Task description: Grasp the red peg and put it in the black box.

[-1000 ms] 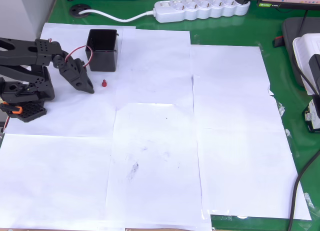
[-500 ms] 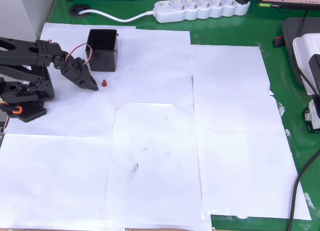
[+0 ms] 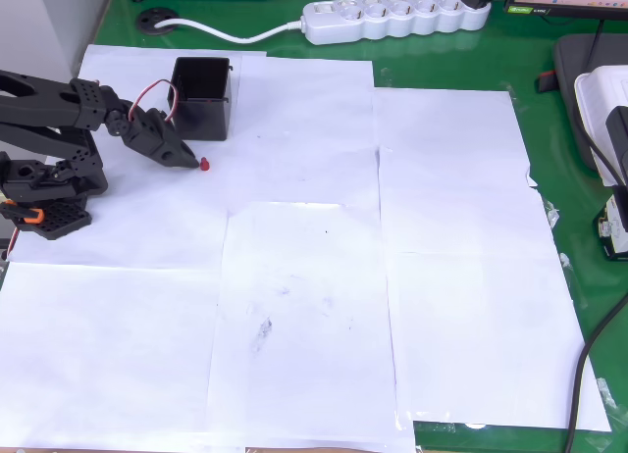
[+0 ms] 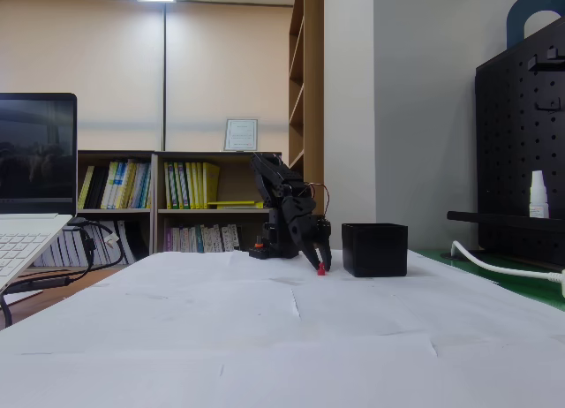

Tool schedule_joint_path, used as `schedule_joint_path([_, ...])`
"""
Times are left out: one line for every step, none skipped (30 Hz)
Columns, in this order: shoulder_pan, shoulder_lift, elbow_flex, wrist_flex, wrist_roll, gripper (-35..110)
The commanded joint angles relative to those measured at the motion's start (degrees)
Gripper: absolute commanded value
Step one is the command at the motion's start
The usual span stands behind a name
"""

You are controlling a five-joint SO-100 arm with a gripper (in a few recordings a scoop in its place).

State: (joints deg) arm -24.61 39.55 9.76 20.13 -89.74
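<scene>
The fingers (image 3: pixel 186 157) of my black two-finger gripper (image 3: pixel 196 163) are drawn together into a narrow point in the overhead view, and I cannot tell whether they are pinching anything or merely sitting closed. The tip is touching or just beside the tiny red plastic peg (image 3: pixel 204 163), which is lying on the white paper sheets (image 3: pixel 304 276) covering the green table (image 3: pixel 549 139). In the fixed view I am seeing the gripper (image 4: pixel 317 265) pointing steeply down, its tip at the peg (image 4: pixel 320 270) right at the paper surface.

The small square black plastic box (image 3: pixel 202 98) is standing upright just above and slightly left of the peg in the overhead view, close to it but not touching. In the fixed view the box (image 4: pixel 375 249) is sitting just to the right of the peg.

A white power strip (image 3: pixel 392 18) is lying along the table's far edge, well apart from the peg.
</scene>
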Motion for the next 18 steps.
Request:
schedule_joint_path([-0.44,1.23,0.26,-1.05,-0.44,0])
schedule_joint_path([-0.26,1.41,0.18,-1.76,-0.53,0])
schedule_joint_path([0.00,1.67,-0.09,-2.64,-0.79,0])
schedule_joint_path([0.18,1.76,-0.53,-3.96,-1.05,0])
schedule_joint_path([0.44,1.93,-1.14,-5.36,-1.41,0])
schedule_joint_path([0.70,2.29,-1.49,-6.68,-1.76,0])
schedule_joint_path([0.79,2.72,-1.58,-7.38,-1.93,0])
schedule_joint_path([0.97,3.16,-1.58,-8.09,-2.11,0])
schedule_joint_path([1.14,3.69,-1.58,-8.79,-2.20,0])
schedule_joint_path([1.32,4.22,-1.58,-9.58,-2.37,0])
schedule_joint_path([1.58,4.75,-1.58,-10.37,-2.55,0])
schedule_joint_path([1.93,5.36,-1.58,-11.25,-2.90,0])
schedule_joint_path([2.20,5.89,-1.58,-11.95,-3.16,0])
schedule_joint_path([2.46,6.15,-1.58,-12.48,-3.25,0])
schedule_joint_path([2.81,6.42,-1.58,-12.83,-3.43,0])
schedule_joint_path([3.08,6.77,-1.58,-13.27,-3.60,0])
schedule_joint_path([3.34,7.12,-1.58,-13.80,-3.69,0])
schedule_joint_path([3.60,7.38,-1.58,-14.06,-3.87,0])
